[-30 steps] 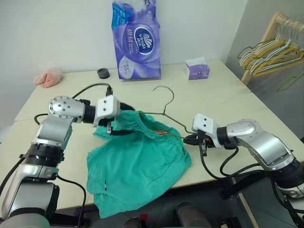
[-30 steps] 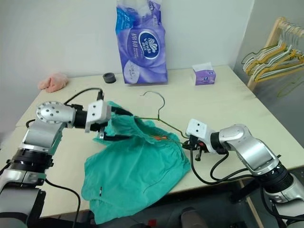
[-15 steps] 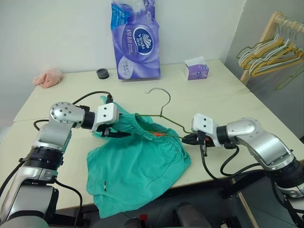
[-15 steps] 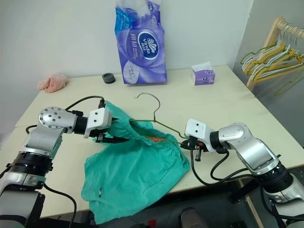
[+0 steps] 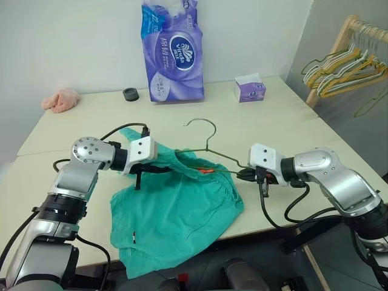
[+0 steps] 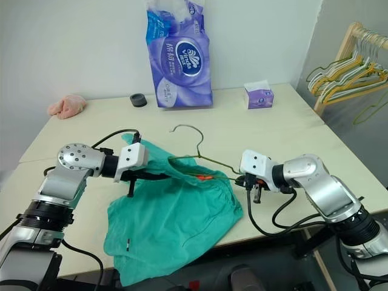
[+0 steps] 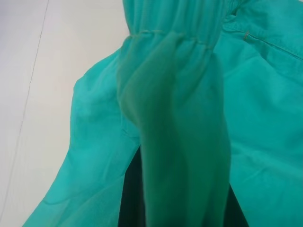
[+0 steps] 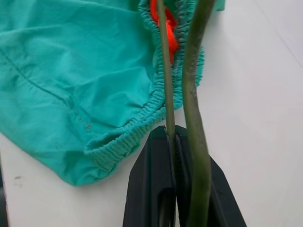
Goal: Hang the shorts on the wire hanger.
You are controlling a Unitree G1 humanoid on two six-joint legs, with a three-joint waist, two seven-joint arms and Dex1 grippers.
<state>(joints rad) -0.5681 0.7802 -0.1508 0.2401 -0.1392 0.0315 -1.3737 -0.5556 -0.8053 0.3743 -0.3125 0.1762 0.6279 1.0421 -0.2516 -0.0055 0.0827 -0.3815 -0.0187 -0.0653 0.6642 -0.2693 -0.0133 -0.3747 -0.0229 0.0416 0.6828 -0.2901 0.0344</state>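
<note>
Right wrist view shows my right gripper [image 8: 176,142] clamping the hanger [image 8: 165,71], left gripper [image 5: 159,170] pinching the shorts [image 5: 176,212], 1 end threaded, half remaining.

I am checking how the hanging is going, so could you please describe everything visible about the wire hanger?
The wire hanger is one thin olive-green wire bent into a triangle with a curved hook. It lies nearly flat over the table, hook toward the far wall. Its left shoulder runs into the waistband of the shorts; beside it, an orange drawstring shows. The right tool is shut on its right end, where two strands meet. The left tool grips the shorts' waistband.
</note>
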